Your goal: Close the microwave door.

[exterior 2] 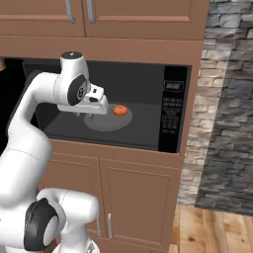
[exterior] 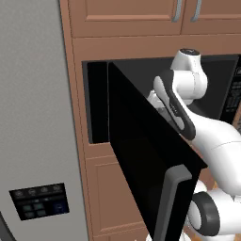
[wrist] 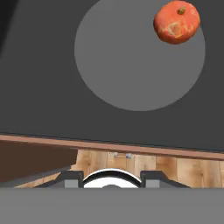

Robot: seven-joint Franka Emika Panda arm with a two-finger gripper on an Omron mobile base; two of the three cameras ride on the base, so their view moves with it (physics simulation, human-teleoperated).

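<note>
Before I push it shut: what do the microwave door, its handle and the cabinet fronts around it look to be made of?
Microwave door: glossy black panel, probably glass or plastic; smooth and uniformly dark. Handle: matte grey bar, metal or plastic, hard to tell which. Cabinet fronts: brown wood look, with framed panels and small grey pulls.

The microwave door (exterior: 141,155) stands open left of the microwave (exterior 2: 148,106), a pumpkin (exterior 2: 120,110) on its turntable (exterior 2: 106,120).

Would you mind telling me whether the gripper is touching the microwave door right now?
No. In the left base view the microwave door stands open in front of the arm and hides the hand, but the right base view shows the gripper clear of the door.
</note>
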